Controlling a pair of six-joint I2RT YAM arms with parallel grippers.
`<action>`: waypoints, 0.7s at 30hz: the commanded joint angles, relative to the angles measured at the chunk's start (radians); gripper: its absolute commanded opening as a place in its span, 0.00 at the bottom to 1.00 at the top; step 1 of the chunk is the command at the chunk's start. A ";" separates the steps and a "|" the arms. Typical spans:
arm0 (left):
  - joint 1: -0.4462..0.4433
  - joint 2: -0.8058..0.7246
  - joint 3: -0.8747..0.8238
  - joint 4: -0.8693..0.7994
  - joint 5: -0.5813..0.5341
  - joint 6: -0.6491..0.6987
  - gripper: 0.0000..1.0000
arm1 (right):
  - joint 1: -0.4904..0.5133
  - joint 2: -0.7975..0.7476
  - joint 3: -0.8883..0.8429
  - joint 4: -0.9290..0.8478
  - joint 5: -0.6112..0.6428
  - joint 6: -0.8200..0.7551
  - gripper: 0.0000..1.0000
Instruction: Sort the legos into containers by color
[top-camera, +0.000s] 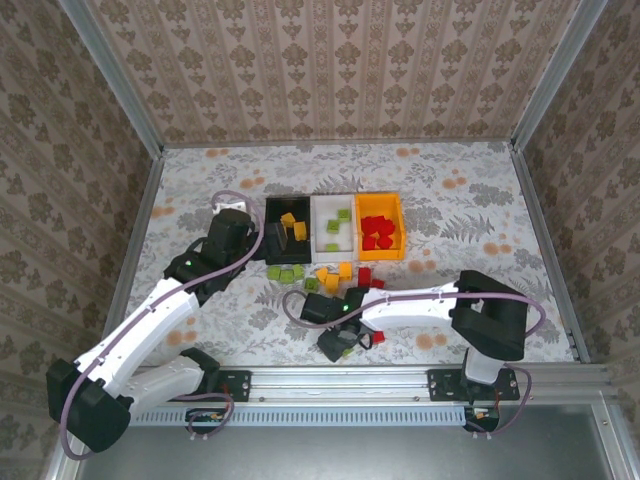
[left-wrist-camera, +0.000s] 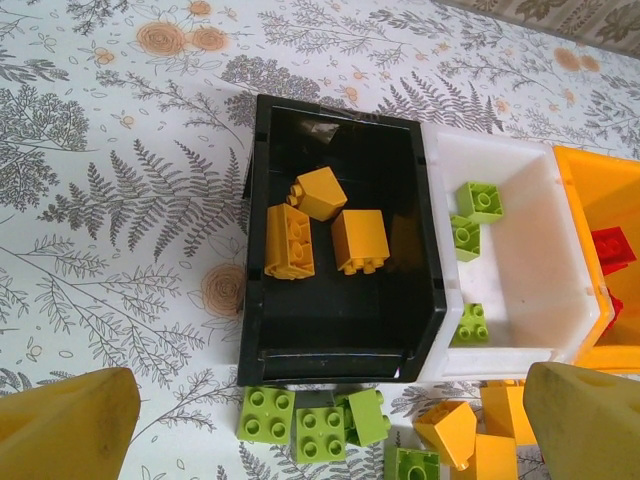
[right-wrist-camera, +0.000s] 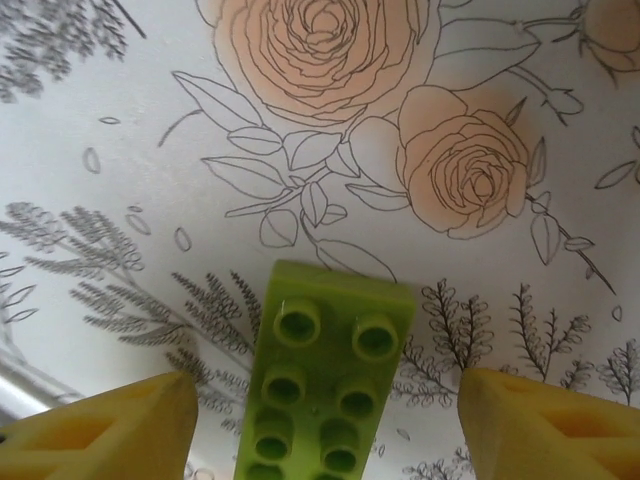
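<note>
- My left hand (left-wrist-camera: 330, 440) hangs spread wide, gripping nothing.
- Just ahead of it, loose green legos (left-wrist-camera: 268, 413) and orange-yellow legos (left-wrist-camera: 448, 425) lie on the worktop (left-wrist-camera: 130, 200).
- Beyond those stands the black bin (left-wrist-camera: 252, 250), holding 3 orange-yellow blocks (left-wrist-camera: 358, 240).
- Touching the black bin's right side is the white bin (left-wrist-camera: 520, 260) with 3 green blocks (left-wrist-camera: 482, 200), then the orange bin (left-wrist-camera: 585, 190) with red blocks (left-wrist-camera: 612, 248).
- My right hand (right-wrist-camera: 325, 420) is closing: a green brick (right-wrist-camera: 330, 350) lies between its fingers (right-wrist-camera: 100, 430), with a gap on each side.
</note>
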 joint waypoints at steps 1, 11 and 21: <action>0.016 -0.012 -0.011 -0.016 0.000 -0.025 1.00 | 0.026 0.045 0.041 -0.047 0.075 -0.006 0.65; 0.025 -0.003 -0.015 0.000 0.028 -0.025 1.00 | 0.005 0.034 0.000 -0.034 0.122 0.010 0.36; 0.025 0.000 -0.028 0.005 0.055 -0.023 1.00 | -0.144 -0.199 -0.009 -0.010 0.164 -0.007 0.32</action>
